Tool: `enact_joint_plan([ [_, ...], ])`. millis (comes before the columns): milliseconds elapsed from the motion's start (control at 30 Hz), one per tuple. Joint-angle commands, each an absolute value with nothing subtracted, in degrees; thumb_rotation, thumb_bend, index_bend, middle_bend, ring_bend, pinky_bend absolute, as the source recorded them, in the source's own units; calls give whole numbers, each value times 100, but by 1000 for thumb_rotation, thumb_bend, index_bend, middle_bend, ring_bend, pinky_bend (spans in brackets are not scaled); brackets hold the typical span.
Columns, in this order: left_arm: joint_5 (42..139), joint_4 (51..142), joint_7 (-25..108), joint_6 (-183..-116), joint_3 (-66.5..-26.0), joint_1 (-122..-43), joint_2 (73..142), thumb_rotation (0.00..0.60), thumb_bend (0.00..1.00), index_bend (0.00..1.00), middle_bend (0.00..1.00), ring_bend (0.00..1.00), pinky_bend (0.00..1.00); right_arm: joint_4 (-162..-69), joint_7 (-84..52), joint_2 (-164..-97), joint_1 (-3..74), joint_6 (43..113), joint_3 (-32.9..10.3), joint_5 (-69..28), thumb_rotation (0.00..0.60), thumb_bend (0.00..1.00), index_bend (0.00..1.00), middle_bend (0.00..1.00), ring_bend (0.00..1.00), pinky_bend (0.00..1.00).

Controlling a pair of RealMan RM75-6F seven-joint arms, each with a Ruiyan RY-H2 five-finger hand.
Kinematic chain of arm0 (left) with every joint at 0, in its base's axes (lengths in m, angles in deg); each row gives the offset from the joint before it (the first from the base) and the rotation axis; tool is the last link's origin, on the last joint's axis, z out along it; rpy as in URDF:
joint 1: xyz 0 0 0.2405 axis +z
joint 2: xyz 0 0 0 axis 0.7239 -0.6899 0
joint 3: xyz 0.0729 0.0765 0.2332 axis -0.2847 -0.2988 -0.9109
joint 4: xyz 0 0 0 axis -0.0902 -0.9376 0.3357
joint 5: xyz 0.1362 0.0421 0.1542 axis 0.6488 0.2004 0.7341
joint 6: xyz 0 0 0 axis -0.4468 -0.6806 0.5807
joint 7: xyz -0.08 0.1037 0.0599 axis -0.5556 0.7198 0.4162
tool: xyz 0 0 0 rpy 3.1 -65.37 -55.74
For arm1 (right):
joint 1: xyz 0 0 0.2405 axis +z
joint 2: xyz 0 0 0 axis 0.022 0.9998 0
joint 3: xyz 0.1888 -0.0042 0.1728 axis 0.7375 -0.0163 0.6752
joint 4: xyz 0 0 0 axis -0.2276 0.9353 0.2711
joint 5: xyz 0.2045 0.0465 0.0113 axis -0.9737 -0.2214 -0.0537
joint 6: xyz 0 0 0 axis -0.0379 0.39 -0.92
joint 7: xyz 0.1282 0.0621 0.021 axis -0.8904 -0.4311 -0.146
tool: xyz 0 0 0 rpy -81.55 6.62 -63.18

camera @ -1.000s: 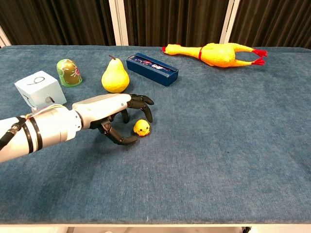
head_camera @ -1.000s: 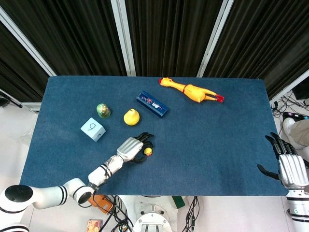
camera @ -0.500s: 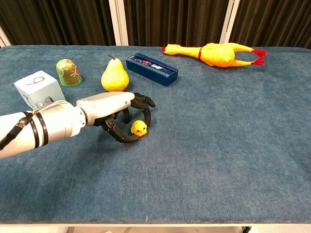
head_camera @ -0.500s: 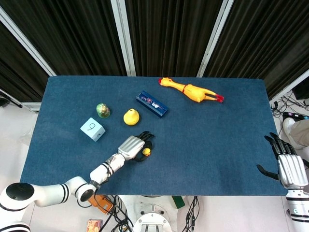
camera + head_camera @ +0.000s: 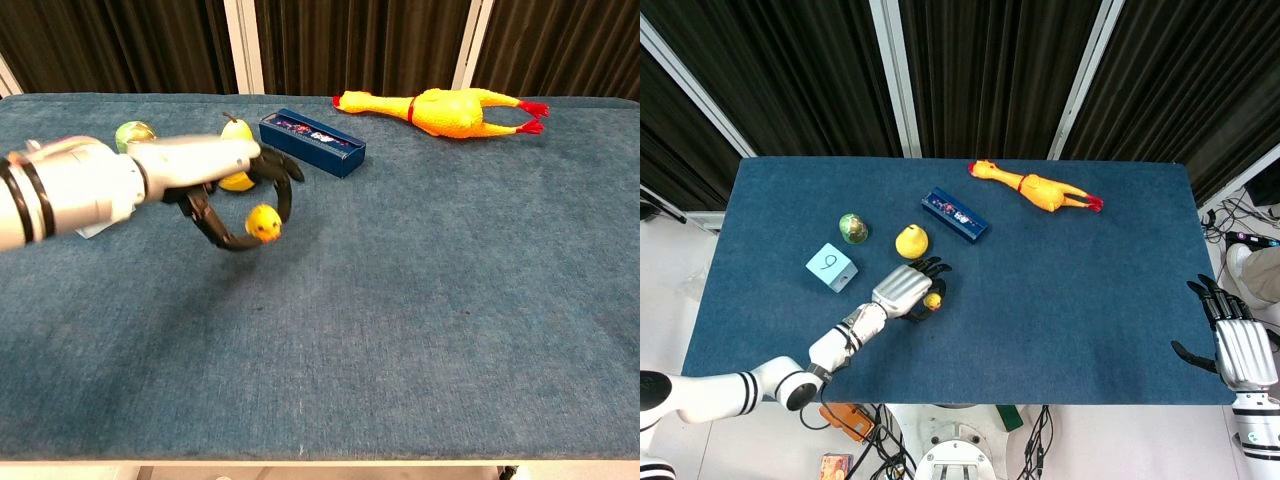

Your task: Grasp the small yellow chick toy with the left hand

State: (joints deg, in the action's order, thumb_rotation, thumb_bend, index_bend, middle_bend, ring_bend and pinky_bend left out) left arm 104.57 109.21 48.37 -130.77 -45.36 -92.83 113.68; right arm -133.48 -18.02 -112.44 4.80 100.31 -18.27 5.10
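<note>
While left hand (image 5: 215,190) holds chick (image 5: 264,223).

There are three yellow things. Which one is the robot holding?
The small yellow chick toy. The left hand pinches it in its fingers, up off the table. The pear and the long rubber chicken lie untouched.

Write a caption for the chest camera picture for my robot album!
The left hand holds the small yellow chick toy above the blue table.
</note>
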Motion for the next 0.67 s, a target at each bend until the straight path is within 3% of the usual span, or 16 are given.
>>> enact_joint_plan([
  [33,10177,11535,5289,-13239,-4349,-9276,10730,600,313,519,121,55,188,-13351,-1802,-11243,478,10032,-1830,510,600,260,194,152,227,233],
  [300,9821,12458,5657,-13611,-4047,-9154,9513,600,313,519,122,55,188,-13372,-1765,-11241,479,10015,-1843,508,600,260,194,152,227,232],
  [667,9808,12836,5238,-13945,-3993,-8808,8479,600,312,519,122,55,189,-13388,-1748,-11236,473,10009,-1846,488,600,260,193,152,227,232],
])
